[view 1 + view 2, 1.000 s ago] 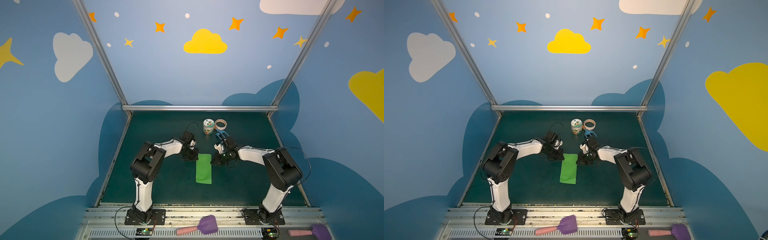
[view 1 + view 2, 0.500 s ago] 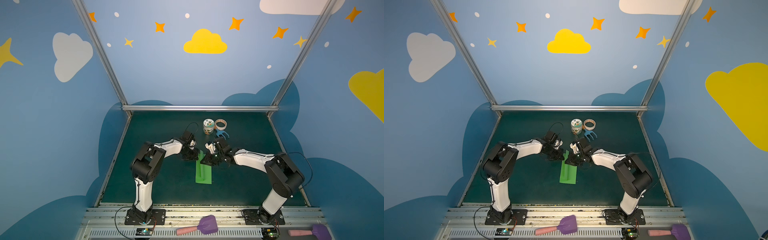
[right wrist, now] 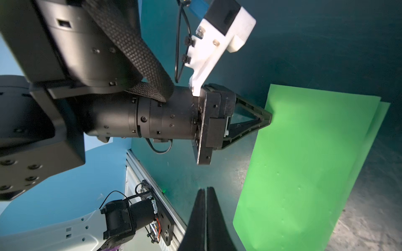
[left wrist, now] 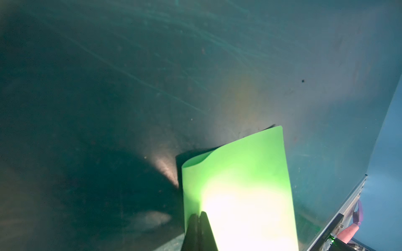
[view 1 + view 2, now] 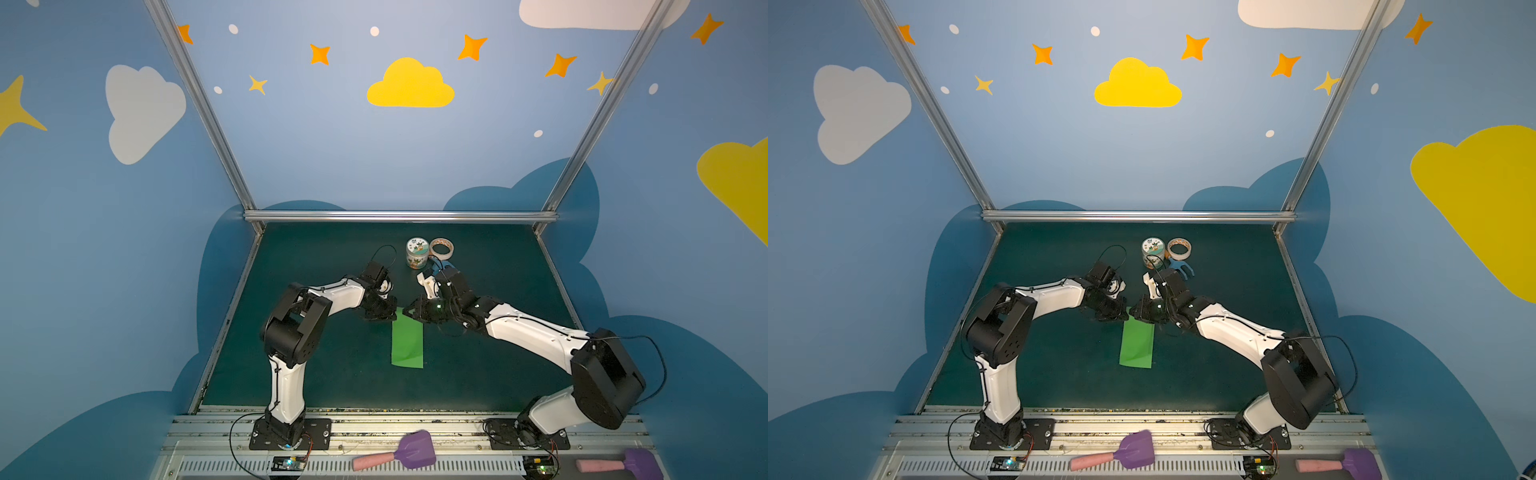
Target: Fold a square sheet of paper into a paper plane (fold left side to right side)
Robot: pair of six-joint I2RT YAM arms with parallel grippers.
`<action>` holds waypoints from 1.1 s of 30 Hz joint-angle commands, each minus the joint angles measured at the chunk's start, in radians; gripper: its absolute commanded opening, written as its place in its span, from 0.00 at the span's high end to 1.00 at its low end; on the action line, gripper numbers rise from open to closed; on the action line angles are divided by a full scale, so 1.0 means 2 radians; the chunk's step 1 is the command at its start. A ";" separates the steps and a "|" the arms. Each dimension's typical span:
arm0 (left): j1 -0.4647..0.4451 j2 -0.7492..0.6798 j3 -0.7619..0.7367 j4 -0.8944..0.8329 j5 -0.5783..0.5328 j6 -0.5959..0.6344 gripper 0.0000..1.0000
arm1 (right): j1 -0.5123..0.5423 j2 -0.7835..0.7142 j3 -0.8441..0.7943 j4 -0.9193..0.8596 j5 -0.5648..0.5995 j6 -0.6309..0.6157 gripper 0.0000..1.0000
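Both clenched. Left end effector point(image 3: 268, 118) touches the square sheet of paper point(image 5: 407, 343) at its corner; right end effector point(image 3: 205, 192) hangs beside.

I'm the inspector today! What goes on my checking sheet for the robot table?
Surface: dark green mat, scuffed.
Job's things: green paper folded into a narrow strip, top layer bulging.
Clutter: tin, tape roll and blue plastic piece at the back; two purple shovels on the front rail.
Grippers: left gripper shut at the paper's far corner; right gripper shut, holding nothing.
Cables: black cable loops above the left wrist, clear of the paper.
Surroundings: blue walls with clouds and stars.
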 commanded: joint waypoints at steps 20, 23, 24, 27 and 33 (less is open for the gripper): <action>-0.008 0.023 0.006 -0.035 -0.028 0.024 0.96 | 0.008 0.153 -0.031 0.154 -0.024 0.074 1.00; -0.009 0.024 0.006 -0.034 -0.026 0.023 0.96 | 0.009 0.164 -0.031 0.167 -0.025 0.083 1.00; -0.009 0.023 0.006 -0.034 -0.024 0.023 0.96 | 0.010 0.168 -0.030 0.171 -0.025 0.086 1.00; -0.009 0.022 0.006 -0.034 -0.026 0.023 0.96 | 0.012 0.177 -0.031 0.184 -0.025 0.093 1.00; -0.008 0.020 0.004 -0.034 -0.028 0.024 0.96 | 0.017 0.195 -0.029 0.201 -0.029 0.102 1.00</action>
